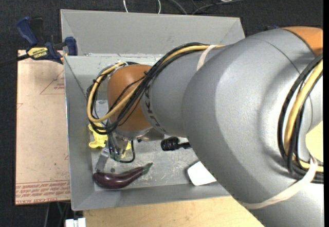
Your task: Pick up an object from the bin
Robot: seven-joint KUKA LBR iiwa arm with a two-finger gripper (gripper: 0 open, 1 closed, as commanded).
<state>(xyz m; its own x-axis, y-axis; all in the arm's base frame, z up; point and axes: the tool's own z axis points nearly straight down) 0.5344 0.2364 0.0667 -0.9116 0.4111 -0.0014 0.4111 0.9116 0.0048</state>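
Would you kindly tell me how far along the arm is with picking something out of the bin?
Done: the gripper is down inside the grey metal bin, at the view's left, beside a yellow plastic piece and just above a dark purple aubergine-shaped toy. In hand: nothing visibly held. To do: grasping and lifting one thing; a small black part and a white flat piece lie apart on the floor.

Purple eggplant (pixel 121 176), yellow obj (pixel 96 137), white pc (pixel 199 174), grey bin (pixel 76 143).
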